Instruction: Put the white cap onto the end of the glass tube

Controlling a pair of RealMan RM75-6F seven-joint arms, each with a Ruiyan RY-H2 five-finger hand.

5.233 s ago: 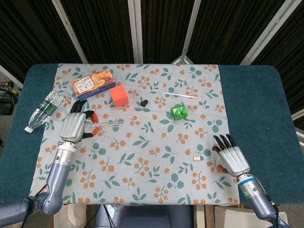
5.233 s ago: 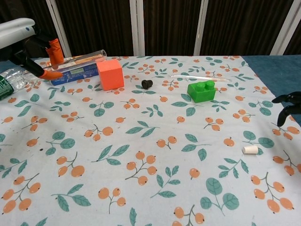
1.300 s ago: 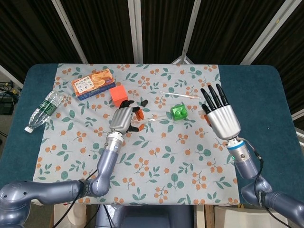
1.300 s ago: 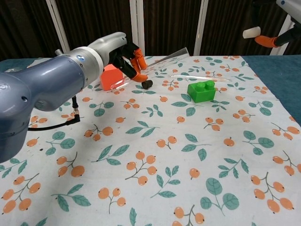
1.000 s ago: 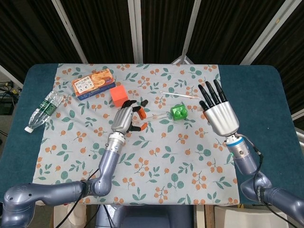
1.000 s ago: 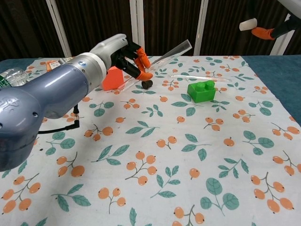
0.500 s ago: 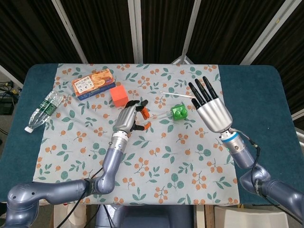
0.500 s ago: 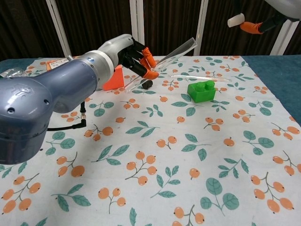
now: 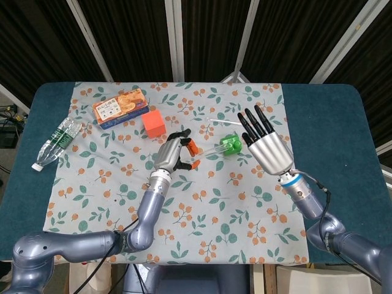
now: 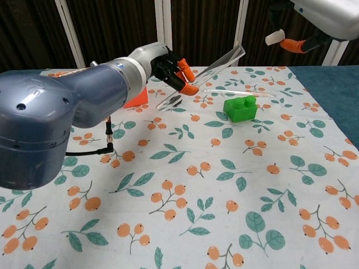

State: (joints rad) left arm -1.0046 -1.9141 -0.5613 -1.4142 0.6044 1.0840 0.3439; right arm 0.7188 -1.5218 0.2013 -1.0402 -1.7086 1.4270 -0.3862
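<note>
A: Peering at the head view, what's lost? The right hand (image 9: 267, 149) shows only its back there, so the white cap (image 10: 273, 37) is hidden beneath it; you need the chest view, where the hand itself is cut off by the top edge.

B: And the glass tube (image 10: 216, 64)?

A: Faint in the head view, clearer from the chest: tilted, its open end up toward 2 o'clock, its lower part blurring into the cloth near the black stopper, which is mostly covered.

B: Hands, then.

A: The left hand (image 9: 173, 153) is grasping the tube between orange fingertips (image 10: 185, 72), above the table. The right hand pinches the cap between its orange-tipped thumb and a black finger, other fingers spread straight. The cap sits off the tube's raised end at 2 o'clock, apart from it.

B: Elsewhere?

A: Green brick (image 10: 240, 108) at 6 o'clock of that end, orange cube (image 9: 154, 123) half hidden behind the left arm in the chest view.
</note>
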